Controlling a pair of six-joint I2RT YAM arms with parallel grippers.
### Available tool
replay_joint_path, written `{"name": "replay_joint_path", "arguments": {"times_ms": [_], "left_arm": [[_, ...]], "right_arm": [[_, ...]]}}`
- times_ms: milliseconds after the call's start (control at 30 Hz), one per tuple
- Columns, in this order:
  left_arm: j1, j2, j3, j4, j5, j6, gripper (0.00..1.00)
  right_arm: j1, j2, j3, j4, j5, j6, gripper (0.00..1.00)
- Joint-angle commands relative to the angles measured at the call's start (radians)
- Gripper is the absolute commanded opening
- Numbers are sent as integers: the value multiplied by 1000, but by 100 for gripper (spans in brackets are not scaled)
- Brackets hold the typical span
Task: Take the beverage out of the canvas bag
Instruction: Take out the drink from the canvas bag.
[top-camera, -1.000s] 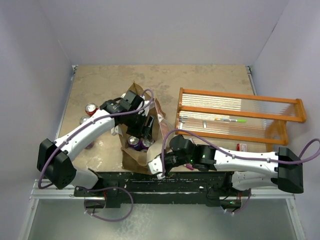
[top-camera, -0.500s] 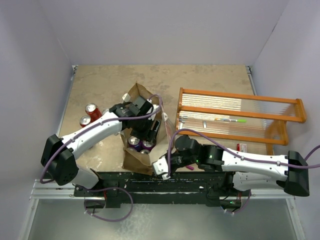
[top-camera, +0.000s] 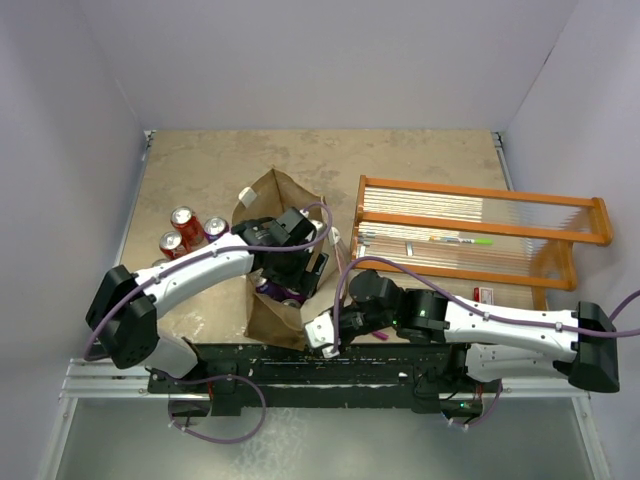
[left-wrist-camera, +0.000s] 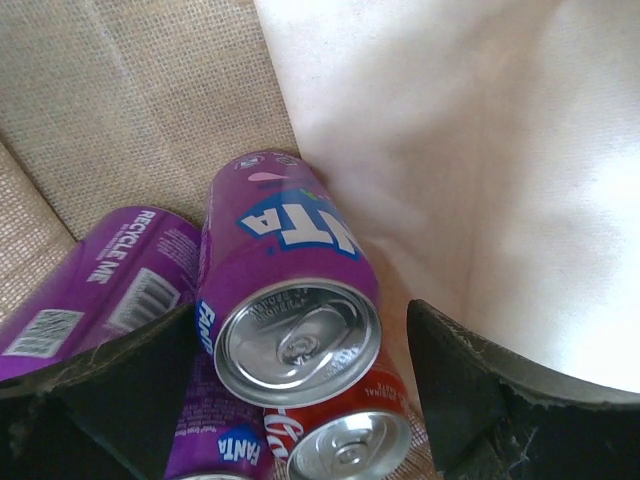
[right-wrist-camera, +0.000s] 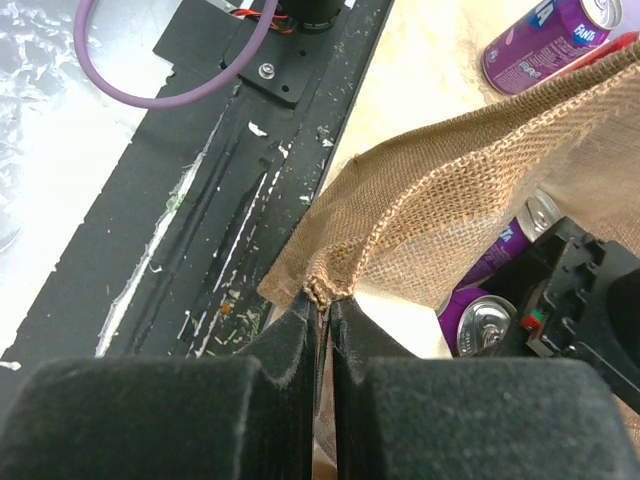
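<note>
Inside the canvas bag (top-camera: 270, 318), which stands at the near edge of the table (top-camera: 200, 170) beside the orange rack (top-camera: 480, 235), we see a purple can (left-wrist-camera: 290, 290) between our left gripper's (left-wrist-camera: 290, 385) spread, unclamped fingers. Our right gripper (right-wrist-camera: 320, 322) pinches the bag's rim, probably to keep the mouth wide. In the last half second the left gripper has sunk deeper.

In the left wrist view we read "RECYCLE ME" on the left purple can (left-wrist-camera: 110, 290), "NTA" on the middle purple can (left-wrist-camera: 285, 250), "FANTA" on the lowest purple can (left-wrist-camera: 215, 445), and Coca-Cola script on the red can (left-wrist-camera: 335, 425). In the right wrist view, upper right, we read "FANTA" on another purple can (right-wrist-camera: 545, 45).
</note>
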Motion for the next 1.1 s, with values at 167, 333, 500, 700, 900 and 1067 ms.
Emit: {"name": "replay_joint_path", "arguments": {"times_ms": [167,333,500,700,900,1067], "left_arm": [[-17,47,-113,60,6,-7,87],[-17,99,-93,68,-3,12,81],[-20,68,-35,59,-12,28,63],[-20,59,19,40,-6,41,38],[-19,-7,52,29,-14,28,21],[-20,-28,75,11,-24,42,5]], "right_arm": [[8,-9,0,-136,31,60,0],[8,7,4,-135,47,61,0],[9,29,13,-101,74,57,0],[8,30,15,-60,91,73,0],[8,38,40,-99,94,67,0],[9,40,52,-126,95,51,0]]}}
